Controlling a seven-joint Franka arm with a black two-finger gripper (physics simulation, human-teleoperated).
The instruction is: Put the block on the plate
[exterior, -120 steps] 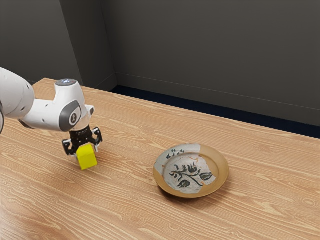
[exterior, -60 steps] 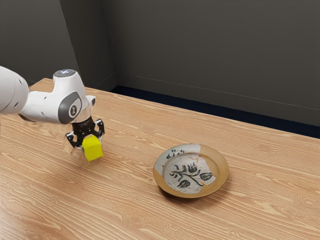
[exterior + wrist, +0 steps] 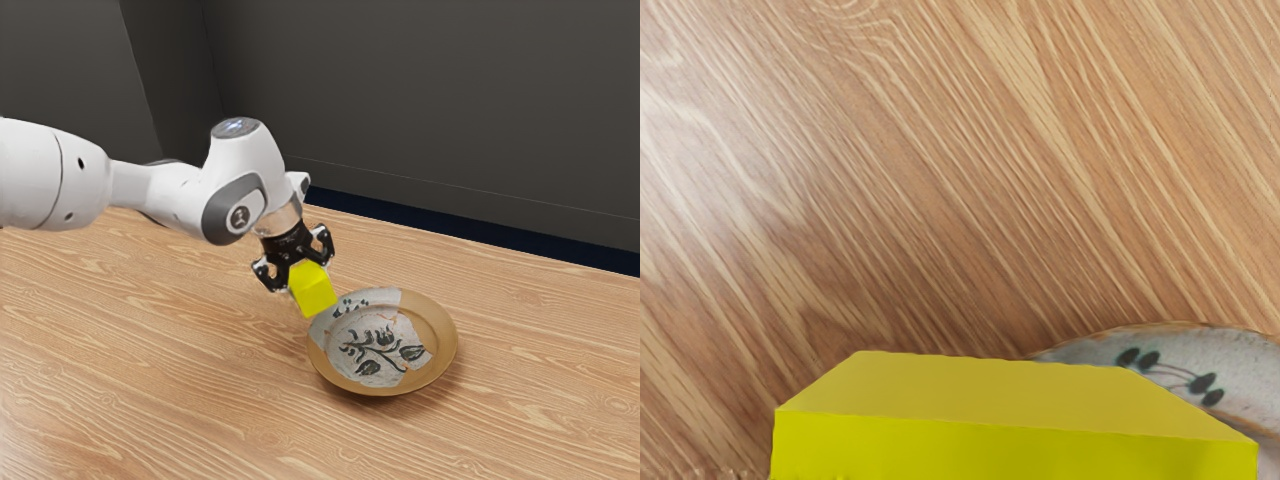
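The plate (image 3: 432, 318) lies flat on the wooden desk (image 3: 190, 345), and the yellow block (image 3: 315, 294) is in the air near its rim, toward the exterior view's left. The tool (image 3: 306, 277) is closed on the block, with a finger at either side of it. The white arm (image 3: 176, 196) reaches in from the exterior view's left and ends near the plate. A dark wall (image 3: 430, 110) rises beyond the desk, behind the plate.

The exterior view shows the whole plate: a tan part, a grey patterned part and a dark painted plant. It also shows the tool and the space between block and desk. The wrist view looks down past the block and gives two of its faces, one paler and one brighter, with a piece of the plate's grey, dark-spotted edge partly hidden behind them. Whether the block is directly above the plate's rim or just beside it, I cannot tell.

The block is tilted, in line with the tool, its lower end slanting toward the plate. In the exterior view its sides look close to equal, so I cannot make out a long axis. Its faces are plain, and nothing on them marks a front.
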